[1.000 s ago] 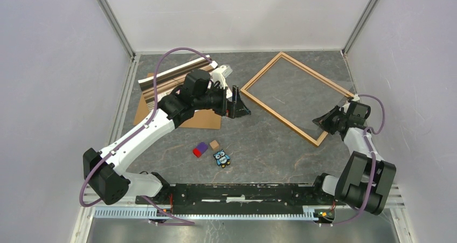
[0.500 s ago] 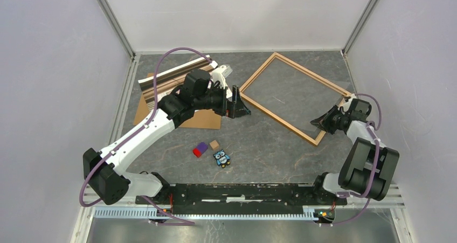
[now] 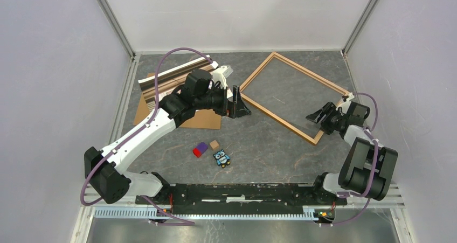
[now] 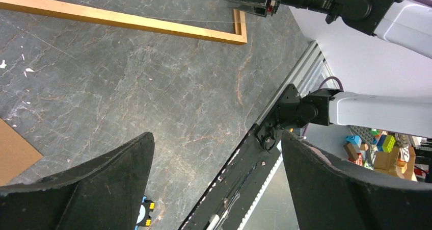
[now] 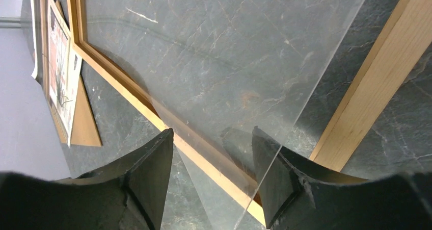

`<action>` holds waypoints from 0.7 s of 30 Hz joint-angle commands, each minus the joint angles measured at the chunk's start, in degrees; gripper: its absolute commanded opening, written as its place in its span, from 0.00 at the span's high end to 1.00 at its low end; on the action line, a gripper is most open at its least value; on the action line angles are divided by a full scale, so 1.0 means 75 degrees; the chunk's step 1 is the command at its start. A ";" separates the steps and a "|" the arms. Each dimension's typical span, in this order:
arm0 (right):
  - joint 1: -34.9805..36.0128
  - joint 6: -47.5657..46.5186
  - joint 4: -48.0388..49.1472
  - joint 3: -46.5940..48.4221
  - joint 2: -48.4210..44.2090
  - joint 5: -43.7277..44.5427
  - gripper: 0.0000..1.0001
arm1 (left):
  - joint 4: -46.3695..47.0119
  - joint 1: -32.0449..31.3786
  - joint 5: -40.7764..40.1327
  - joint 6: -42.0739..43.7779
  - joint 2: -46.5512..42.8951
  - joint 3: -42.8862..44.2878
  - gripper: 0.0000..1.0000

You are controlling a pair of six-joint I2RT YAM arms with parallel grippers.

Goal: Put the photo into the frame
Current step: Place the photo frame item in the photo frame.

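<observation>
The right gripper [image 5: 213,133] stands parted, a corner of the clear sheet [image 5: 229,61] between its fingers; overhanging the frame [image 5: 367,92] rail beside them, it may settle crooked, blocking the photo [image 5: 61,72].

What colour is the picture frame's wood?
Light orange-tan frame, clearest in the right wrist view.

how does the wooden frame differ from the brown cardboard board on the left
The thin light-orange wooden frame is an open outline with the grey table showing through; the plain brown cardboard board is one solid sheet. The frame lies right of centre, turned diagonally; the cardboard lies at the left, partly hidden under the left arm. Both are rectangular and flat on the table.
</observation>
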 commanded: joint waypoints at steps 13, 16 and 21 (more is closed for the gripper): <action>-0.0079 0.1909 0.2945 -0.1055 -0.0107 0.0965 0.29 | 0.0345 -0.0003 -0.0108 0.0225 0.0028 0.0057 0.00; -0.0082 0.2372 0.3136 -0.1114 0.0137 0.0721 0.37 | 0.0347 -0.0011 -0.0101 0.0225 0.0022 0.0057 0.00; -0.0080 0.2843 0.3085 -0.1084 0.0186 0.0462 0.58 | 0.0357 0.0000 -0.0020 0.0214 0.0069 0.0074 0.00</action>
